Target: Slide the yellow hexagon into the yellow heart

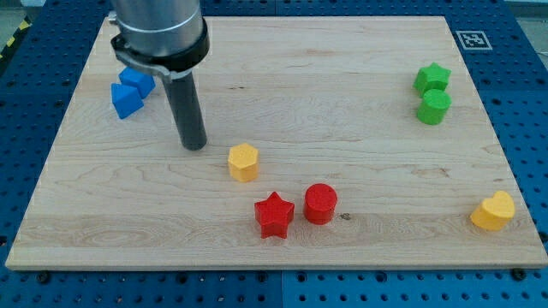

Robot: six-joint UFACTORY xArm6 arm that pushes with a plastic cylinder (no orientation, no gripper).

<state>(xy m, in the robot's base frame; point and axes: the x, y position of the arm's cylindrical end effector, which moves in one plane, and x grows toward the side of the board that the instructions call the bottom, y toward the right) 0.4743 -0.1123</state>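
Camera view: my tip (194, 145) down on the wooden board (325, 94), bare, grasping nothing, just left of the yellow hexagon (243, 162) and apart from it. Yellow heart (494, 211) far off at lower right corner; red star (274, 215) and red cylinder (321, 204) between.

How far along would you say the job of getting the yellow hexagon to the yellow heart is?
Barely begun. My tip stands just to the view's left of the yellow hexagon, apart from it. The yellow heart sits far off at the view's bottom right, so the whole slide remains, passing above the red cylinder.
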